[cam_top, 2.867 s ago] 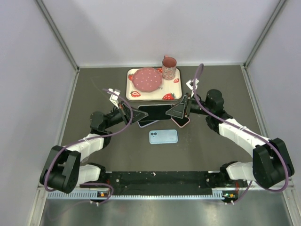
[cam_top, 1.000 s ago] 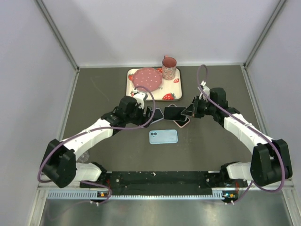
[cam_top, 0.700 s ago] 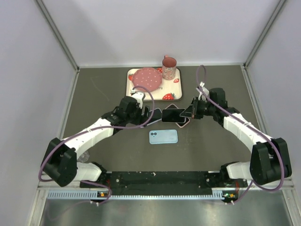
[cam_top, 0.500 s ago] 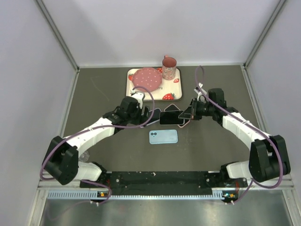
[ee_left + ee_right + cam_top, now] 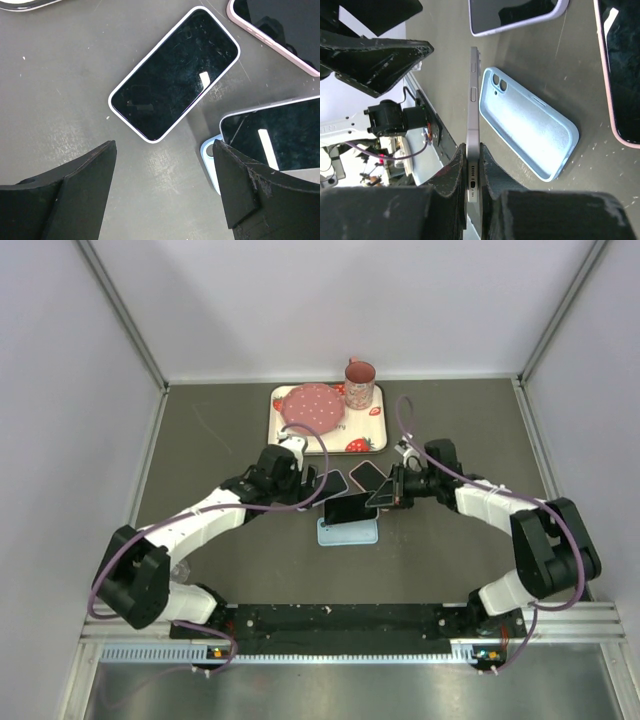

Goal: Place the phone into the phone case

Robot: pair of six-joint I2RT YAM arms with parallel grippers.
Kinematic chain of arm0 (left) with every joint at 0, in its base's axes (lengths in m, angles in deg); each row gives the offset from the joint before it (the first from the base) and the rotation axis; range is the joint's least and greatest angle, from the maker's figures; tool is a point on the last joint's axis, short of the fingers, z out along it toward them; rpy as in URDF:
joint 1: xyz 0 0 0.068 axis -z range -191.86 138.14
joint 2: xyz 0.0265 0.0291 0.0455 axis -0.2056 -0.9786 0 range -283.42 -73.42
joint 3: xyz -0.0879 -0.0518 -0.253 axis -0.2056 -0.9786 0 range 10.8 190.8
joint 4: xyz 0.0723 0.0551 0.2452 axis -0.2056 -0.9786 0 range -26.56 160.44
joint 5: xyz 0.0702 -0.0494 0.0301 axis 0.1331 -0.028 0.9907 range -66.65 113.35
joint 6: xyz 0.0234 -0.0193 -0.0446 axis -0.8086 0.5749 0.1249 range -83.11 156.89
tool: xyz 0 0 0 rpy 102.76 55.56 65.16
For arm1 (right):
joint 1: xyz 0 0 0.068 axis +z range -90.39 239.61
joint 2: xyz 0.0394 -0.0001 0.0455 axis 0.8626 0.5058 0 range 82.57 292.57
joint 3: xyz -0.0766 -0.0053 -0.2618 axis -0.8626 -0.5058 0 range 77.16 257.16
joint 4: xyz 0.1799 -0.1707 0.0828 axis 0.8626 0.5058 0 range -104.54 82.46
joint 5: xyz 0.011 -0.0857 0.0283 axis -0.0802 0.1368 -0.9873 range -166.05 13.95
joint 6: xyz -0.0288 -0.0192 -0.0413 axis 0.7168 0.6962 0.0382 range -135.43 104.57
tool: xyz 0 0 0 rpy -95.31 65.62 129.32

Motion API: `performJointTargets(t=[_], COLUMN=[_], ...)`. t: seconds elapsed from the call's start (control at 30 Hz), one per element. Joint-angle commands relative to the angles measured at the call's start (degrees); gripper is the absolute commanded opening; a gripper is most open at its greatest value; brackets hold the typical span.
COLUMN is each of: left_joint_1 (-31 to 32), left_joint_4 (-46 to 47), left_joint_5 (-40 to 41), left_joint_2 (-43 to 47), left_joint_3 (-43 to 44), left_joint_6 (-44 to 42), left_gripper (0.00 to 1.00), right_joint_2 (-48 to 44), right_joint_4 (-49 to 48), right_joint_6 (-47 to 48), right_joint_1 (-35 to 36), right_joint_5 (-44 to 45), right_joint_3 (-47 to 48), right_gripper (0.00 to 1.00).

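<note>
The phone point(image 5: 350, 508), dark-screened with a silver edge, is clamped by its bottom end in my right gripper point(image 5: 380, 498). It hangs tilted just above the light blue phone case point(image 5: 350, 533), which lies open side up on the table. In the right wrist view the phone point(image 5: 472, 115) stands on edge between the fingers point(image 5: 454, 175), beside the case point(image 5: 530, 125). My left gripper point(image 5: 312, 490) hovers open just left of the phone. Just ahead of its fingers point(image 5: 75, 190) a white-edged phone lies on the table, with the case's corner point(image 5: 207, 152) and the held phone point(image 5: 280, 135) at the right.
A white-edged phone point(image 5: 335, 483) and a pink-cased phone point(image 5: 368, 472) lie face up just beyond the case. Behind them a strawberry-print tray point(image 5: 362, 445) holds a pink plate point(image 5: 312, 407) and a mug point(image 5: 359, 383). Walls enclose the table.
My right gripper has carried the phone from above the pink-cased phone toward the near left, down over the blue case. The left gripper has opened and moved lower.
</note>
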Motion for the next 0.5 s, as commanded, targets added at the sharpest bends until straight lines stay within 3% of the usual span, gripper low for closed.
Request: performJointTargets(t=[0.0,0.47], left_joint_1=[-0.4,-0.3], left_joint_4=[2.1,3.1], left_joint_5=[-1.4,-3.7], left_joint_2=[-1.8,-4.6], left_joint_3=[1.3,1.7], left_joint_6=[0.9,2.1], left_gripper=[0.82,0.81], right_joint_2=[2.4,7.0], right_joint_4=[-8.9,-5.6], right_joint_6=[-2.8,-1.9], right_joint_1=[1.5,2.2], right_joint_5=[-4.6,-5.4], right_joint_3=[-0.8,-1.6], right_gripper=[0.0,0.0])
